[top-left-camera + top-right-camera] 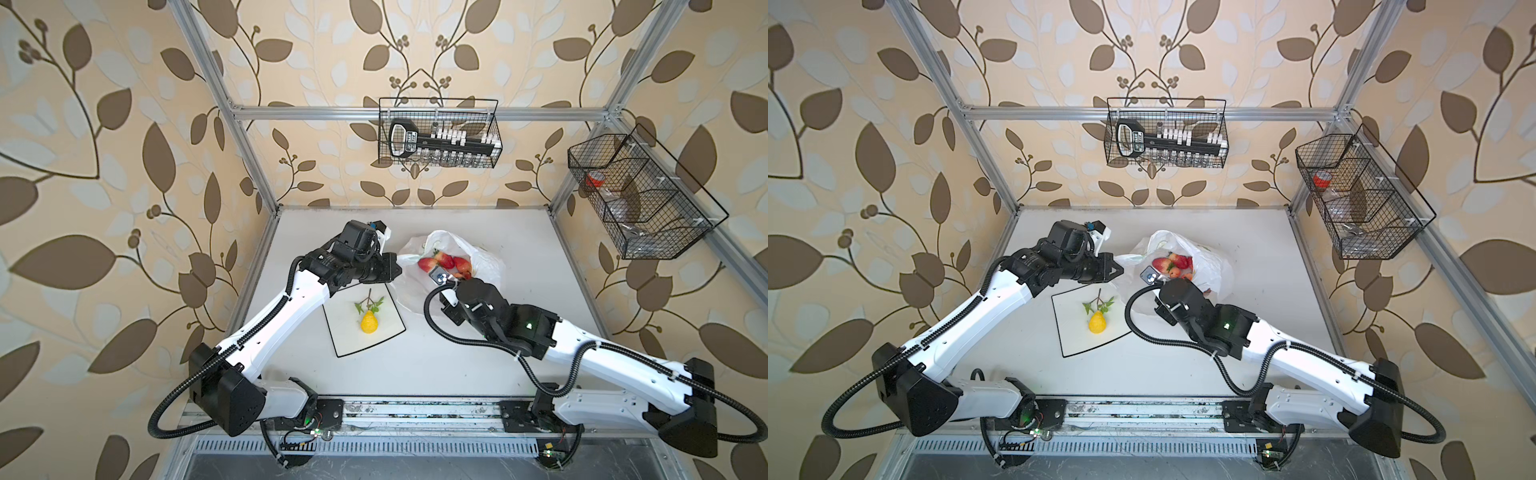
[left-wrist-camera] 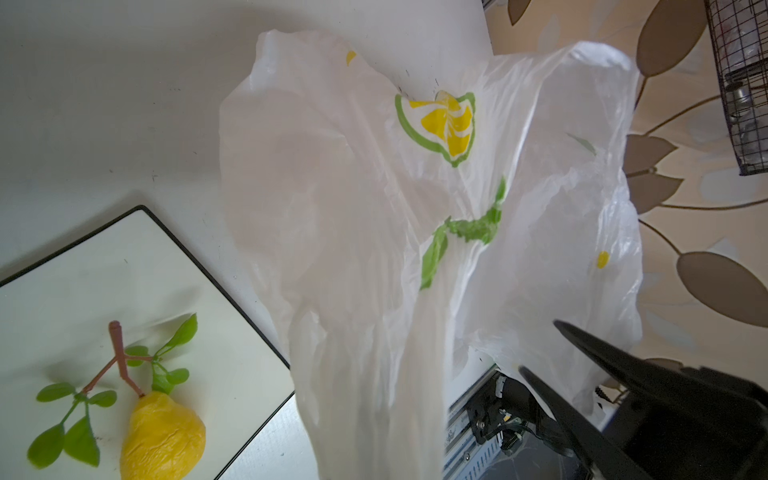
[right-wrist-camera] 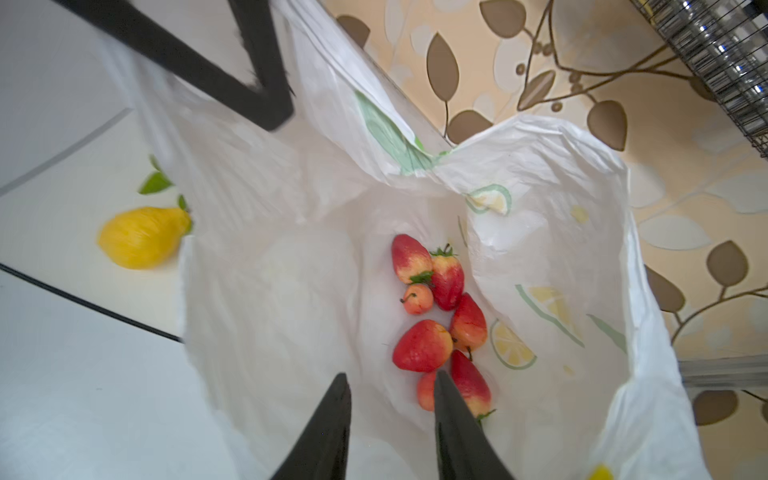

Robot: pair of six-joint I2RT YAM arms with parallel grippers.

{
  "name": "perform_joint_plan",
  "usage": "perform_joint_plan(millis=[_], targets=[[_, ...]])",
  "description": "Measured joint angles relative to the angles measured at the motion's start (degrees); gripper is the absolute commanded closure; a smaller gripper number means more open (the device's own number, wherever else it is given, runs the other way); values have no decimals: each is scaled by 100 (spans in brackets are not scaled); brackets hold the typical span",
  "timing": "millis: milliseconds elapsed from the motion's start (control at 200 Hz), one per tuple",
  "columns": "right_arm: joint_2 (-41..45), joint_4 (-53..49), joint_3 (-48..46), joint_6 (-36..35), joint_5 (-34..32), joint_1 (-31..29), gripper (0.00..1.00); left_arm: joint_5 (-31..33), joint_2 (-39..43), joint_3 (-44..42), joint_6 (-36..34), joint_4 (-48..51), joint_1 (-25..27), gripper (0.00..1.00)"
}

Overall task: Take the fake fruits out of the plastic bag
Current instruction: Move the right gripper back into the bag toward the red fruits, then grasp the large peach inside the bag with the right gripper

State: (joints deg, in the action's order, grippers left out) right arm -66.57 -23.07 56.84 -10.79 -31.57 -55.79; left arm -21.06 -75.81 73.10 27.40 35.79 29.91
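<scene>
L gripper (image 1: 395, 266) pinched shut on plastic bag (image 1: 486, 262) rim, R gripper (image 3: 391, 376) part-open & empty just over strawberries (image 3: 422, 345) at bag bottom, pear (image 1: 369, 323) on plate (image 1: 388, 324); fruits prob. light, glossy, slippery, so nip one across its fat middle.

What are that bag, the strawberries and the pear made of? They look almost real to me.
The plastic bag: thin translucent plastic film, crinkled, with printed lemon slices. The strawberries: probably moulded plastic or foam, smooth with a slight sheen. The pear: likely similar, its yellow skin wrinkled and matte; its leaves look like plastic.
</scene>
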Motion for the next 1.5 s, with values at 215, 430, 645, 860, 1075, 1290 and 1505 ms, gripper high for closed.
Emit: perform_joint_plan(millis=[215,430,645,860,1075,1290,1505], targets=[[-1045,15,210,-739,26,527,65,-9,107,-33,87,-7,0,100],[-1716,94,216,-835,66,691,66,-52,214,-98,157,-2,0,100],[-2229,44,247,-122,-26,1067,66,-107,339,-136,205,-7,0,100],[-2653,-560,599,1335,-330,1412,60,-120,398,-219,271,-28,0,100],[-2721,-787,734,2688,-179,1585,49,-149,400,-304,317,-94,20,100],[-2953,-697,734,3759,179,1860,43,-101,472,-544,457,-142,317,100],[-3150,-398,748,4291,367,2050,38,-39,680,-855,627,-155,599,100]])
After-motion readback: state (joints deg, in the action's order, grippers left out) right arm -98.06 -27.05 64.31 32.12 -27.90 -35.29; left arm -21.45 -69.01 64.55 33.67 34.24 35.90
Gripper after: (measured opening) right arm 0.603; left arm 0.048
